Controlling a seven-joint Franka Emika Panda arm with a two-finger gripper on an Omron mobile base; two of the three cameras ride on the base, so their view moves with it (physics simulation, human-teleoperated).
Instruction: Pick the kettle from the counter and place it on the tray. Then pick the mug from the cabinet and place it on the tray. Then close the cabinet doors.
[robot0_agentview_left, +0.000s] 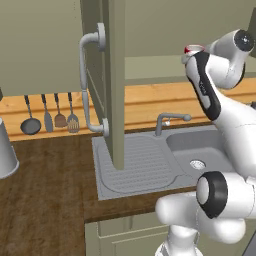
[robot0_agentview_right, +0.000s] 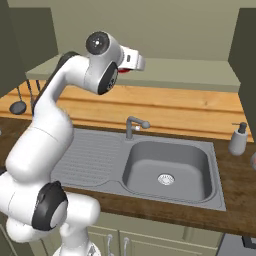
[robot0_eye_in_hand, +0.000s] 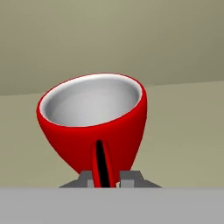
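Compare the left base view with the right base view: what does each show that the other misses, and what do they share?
Left base view alone: the open cabinet door with its bar handle, and hanging utensils seen clearly. Right base view alone: the soap dispenser on the counter. Both: the sink, the faucet, the arm raised to the cabinet shelf, and the red mug at the hand.

Two rear views, shared sink (robot0_agentview_left: 200, 150)
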